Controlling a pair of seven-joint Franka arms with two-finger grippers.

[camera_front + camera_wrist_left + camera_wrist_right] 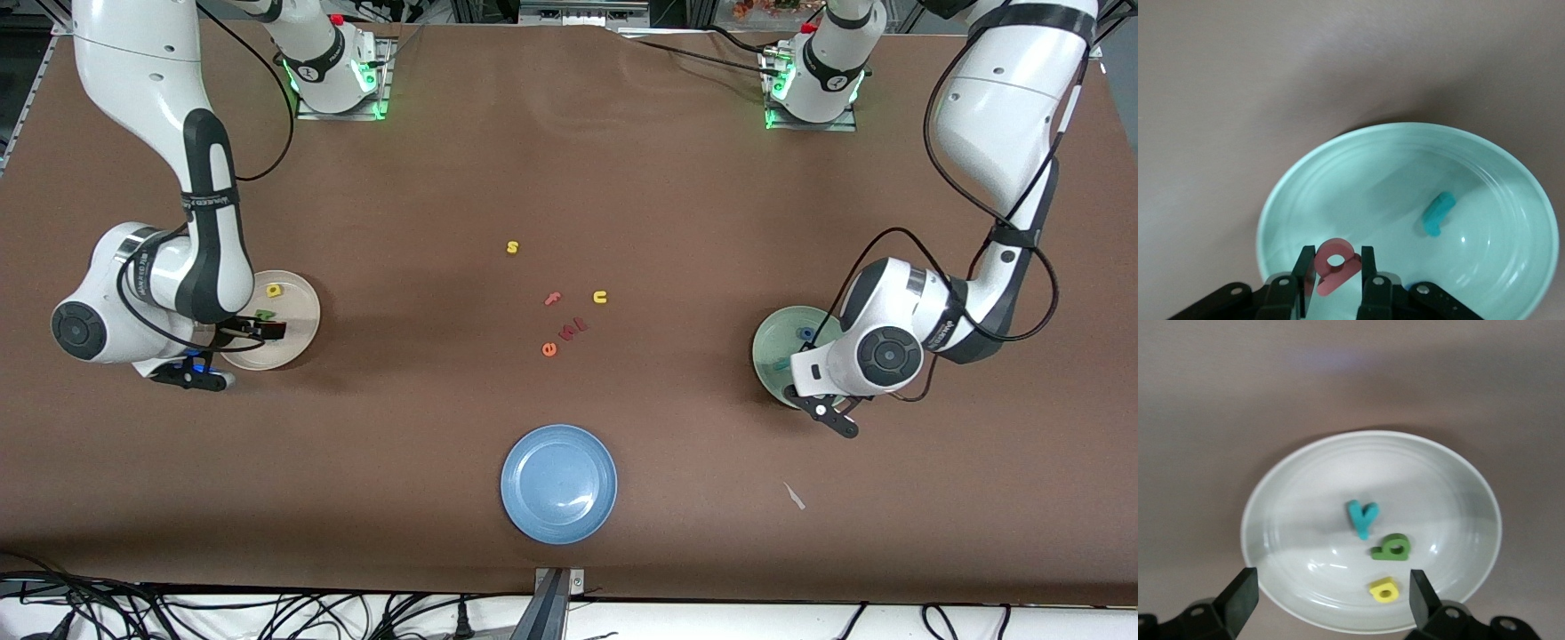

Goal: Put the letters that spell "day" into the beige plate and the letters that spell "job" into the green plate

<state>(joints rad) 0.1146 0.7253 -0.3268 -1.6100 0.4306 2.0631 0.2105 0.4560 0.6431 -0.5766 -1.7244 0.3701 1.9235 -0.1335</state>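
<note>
Held the red b (1337, 265) tight in the left gripper (1336, 273), just over the green plate (1358, 167), straight above the drop spot. Hung the right gripper (1328, 590) wide open and empty over the beige plate (1298, 487), with d, a, y inside.

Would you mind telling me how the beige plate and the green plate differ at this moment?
The beige plate is cream; the green plate is pale mint. The beige plate holds three letters, teal y, green d and yellow a; the green plate shows a teal j, while the left gripper grips the salmon b above it. Both are round and shallow.
</note>
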